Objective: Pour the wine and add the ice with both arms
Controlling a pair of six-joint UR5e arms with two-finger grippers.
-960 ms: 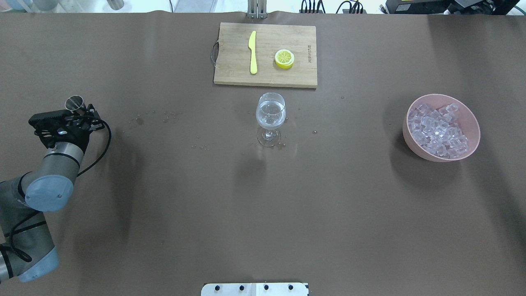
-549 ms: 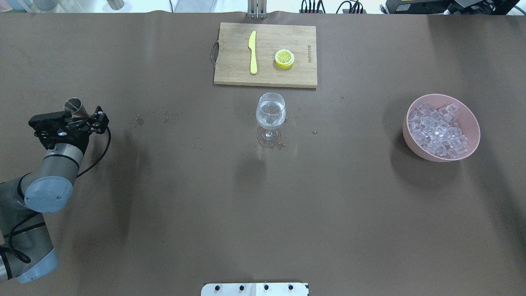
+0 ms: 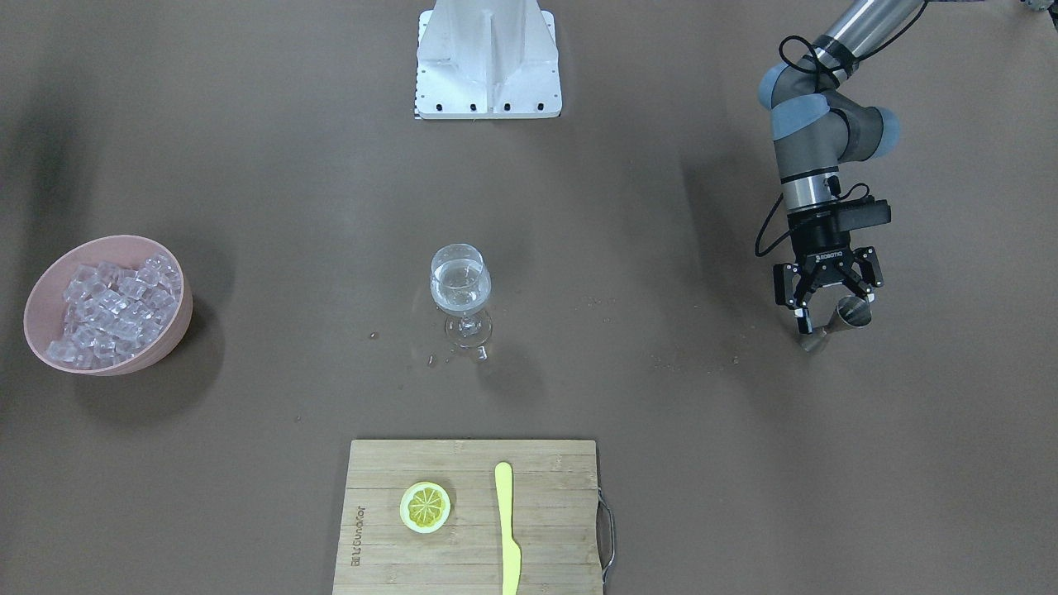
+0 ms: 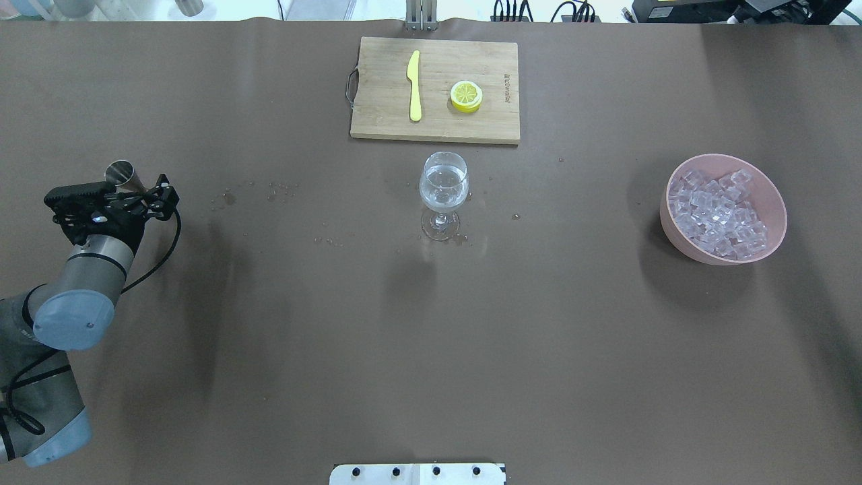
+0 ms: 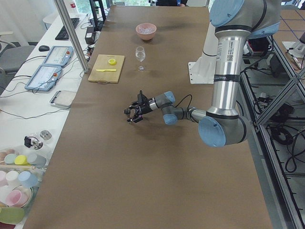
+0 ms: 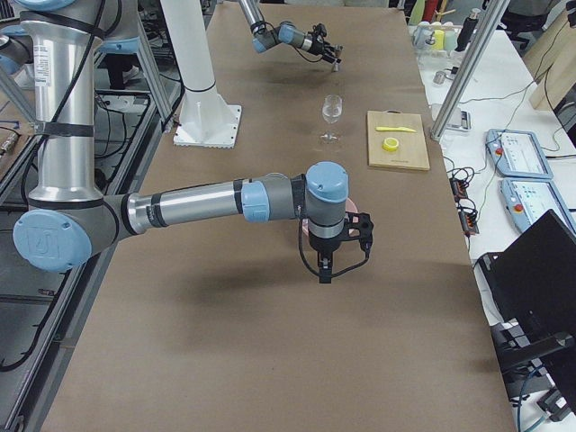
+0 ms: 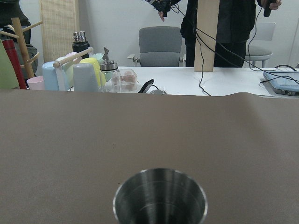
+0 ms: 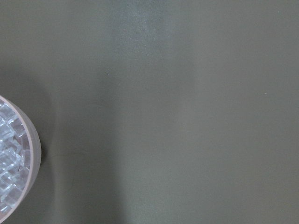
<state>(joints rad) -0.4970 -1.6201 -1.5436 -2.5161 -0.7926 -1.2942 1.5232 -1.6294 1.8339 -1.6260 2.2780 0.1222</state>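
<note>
The stemmed glass stands mid-table with a small measure of colourless wine in its bowl. The ice fills a pink bowl at the table's right. My left gripper is open, its fingers spread around a steel jigger that stands on the table, as the front-facing view also shows. The left wrist view looks down into the jigger. My right gripper hangs beside the bowl; I cannot tell whether it is open. The right wrist view shows the bowl's rim and ice.
A wooden cutting board at the back holds a yellow knife and a lemon slice. Water droplets dot the mat between jigger and glass. The white pedestal stands at the robot's side.
My left gripper has opened and let go of the jigger, which stays standing on the table. The left arm has drawn back slightly toward the robot.
</note>
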